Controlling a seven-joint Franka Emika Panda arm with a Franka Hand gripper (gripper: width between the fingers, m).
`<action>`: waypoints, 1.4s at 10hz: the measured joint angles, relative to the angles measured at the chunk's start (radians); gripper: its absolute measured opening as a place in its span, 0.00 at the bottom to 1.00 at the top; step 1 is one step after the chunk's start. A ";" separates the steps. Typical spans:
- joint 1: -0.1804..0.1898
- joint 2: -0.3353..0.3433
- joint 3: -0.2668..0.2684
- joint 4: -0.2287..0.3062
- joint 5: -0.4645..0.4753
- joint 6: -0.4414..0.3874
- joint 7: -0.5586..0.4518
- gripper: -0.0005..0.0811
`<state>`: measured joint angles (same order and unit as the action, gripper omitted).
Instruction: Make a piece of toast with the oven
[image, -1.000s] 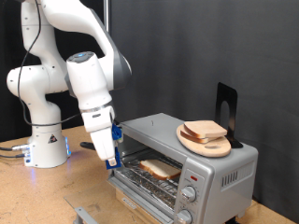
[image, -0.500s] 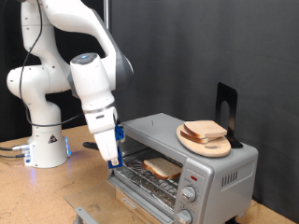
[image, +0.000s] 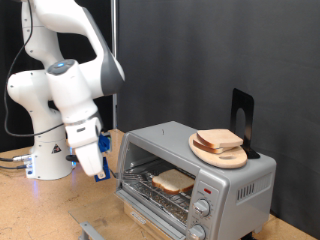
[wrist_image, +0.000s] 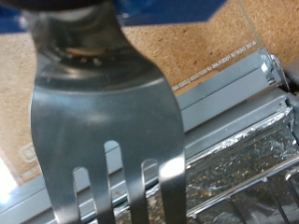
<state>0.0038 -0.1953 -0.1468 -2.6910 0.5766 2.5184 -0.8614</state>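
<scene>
One fork (wrist_image: 103, 159): fills the wrist view, gripped in the half-open pincer (image: 97, 168).
Pincer: beside the oven (image: 195, 175), on the exterior view's left.
Toast (image: 172, 181): on the oven rack.
Board (image: 218, 151): atop oven, carrying another slice (image: 218, 139).

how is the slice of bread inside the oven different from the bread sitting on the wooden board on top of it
The slice inside lies flat on the wire rack of the oven, behind the open door; the bread on top rests on the round board on the oven's roof. The inside slice is single; the top bread looks stacked, one slice tilted over another. Both are pale with a tan crust. The gripper holds neither, away to the exterior view's left.
</scene>
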 joint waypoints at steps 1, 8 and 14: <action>-0.004 -0.017 -0.023 -0.012 0.030 -0.001 -0.019 0.56; -0.017 -0.079 -0.108 -0.011 0.116 -0.108 -0.054 0.56; -0.018 -0.225 -0.159 0.056 0.182 -0.290 -0.035 0.56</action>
<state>-0.0140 -0.4204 -0.3056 -2.6349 0.7587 2.2287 -0.8961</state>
